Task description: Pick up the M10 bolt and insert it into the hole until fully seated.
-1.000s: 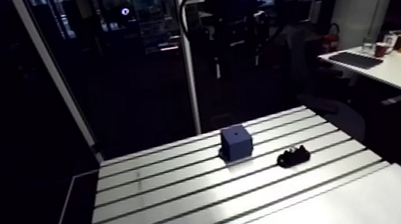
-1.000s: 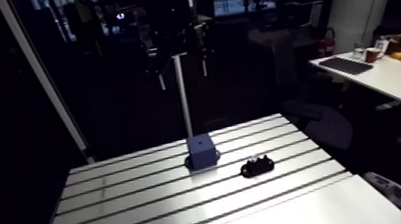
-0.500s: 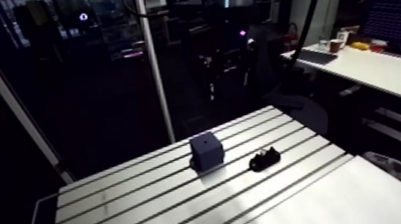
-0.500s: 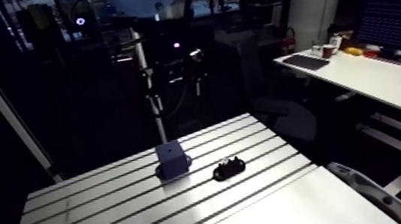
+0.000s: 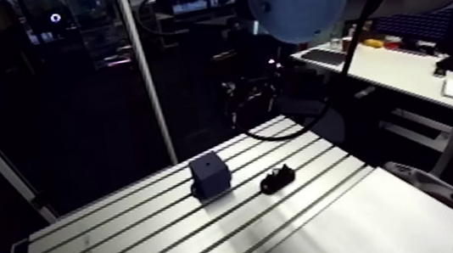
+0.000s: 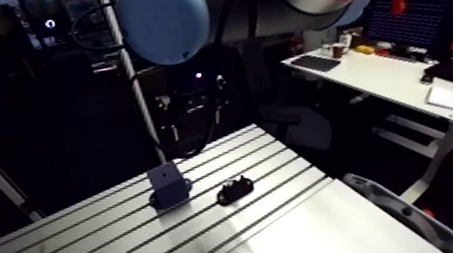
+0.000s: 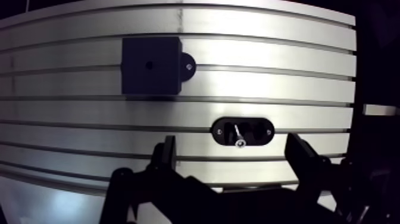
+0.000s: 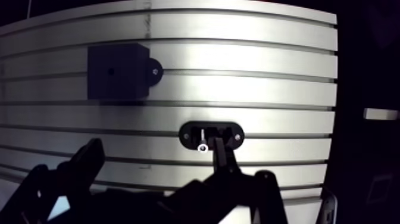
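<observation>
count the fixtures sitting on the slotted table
2: a black oval holder cradling a silvery bolt, just ahead of the open tool; a dark blue cube block with a top hole, beyond the holder. None look hidden.

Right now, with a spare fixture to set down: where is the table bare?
Bare: the slotted table stretch on the block's side away from the bolt holder, and the smooth panel at the near edge. Crowded: around block and holder, with the gripper's open jaws over the holder.

— Any lettering on the block point(image 7: 150, 65) or the holder point(image 7: 260, 131)?
— Nothing legible on either one, and the table point(image 7: 268, 42) carries no mark or number I can read.
</observation>
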Controlling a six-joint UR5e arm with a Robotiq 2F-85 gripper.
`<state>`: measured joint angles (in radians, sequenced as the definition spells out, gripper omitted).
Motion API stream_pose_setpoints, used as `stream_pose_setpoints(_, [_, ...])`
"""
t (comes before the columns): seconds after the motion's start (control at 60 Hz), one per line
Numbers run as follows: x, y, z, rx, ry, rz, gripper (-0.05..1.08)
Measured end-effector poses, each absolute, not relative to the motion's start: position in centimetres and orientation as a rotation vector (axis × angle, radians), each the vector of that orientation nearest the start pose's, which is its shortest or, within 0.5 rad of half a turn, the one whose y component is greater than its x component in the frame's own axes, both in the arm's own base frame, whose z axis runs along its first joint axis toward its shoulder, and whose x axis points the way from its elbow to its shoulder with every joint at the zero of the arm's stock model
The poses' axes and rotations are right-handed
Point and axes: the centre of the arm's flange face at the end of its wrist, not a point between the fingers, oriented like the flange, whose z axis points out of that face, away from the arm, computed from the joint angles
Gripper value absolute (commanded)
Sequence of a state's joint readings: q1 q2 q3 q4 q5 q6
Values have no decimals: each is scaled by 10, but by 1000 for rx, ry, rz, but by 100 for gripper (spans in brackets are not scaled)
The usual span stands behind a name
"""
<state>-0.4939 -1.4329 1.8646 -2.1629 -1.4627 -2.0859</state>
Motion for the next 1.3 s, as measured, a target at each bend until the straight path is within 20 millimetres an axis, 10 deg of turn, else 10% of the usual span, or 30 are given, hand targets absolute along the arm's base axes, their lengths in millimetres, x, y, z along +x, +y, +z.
stream_pose_setpoints(0.617, [-532,142,289,-40,3304,-9,38])
stream_pose_setpoints(1.3, [-514,165,255,-41,3271,-21,53])
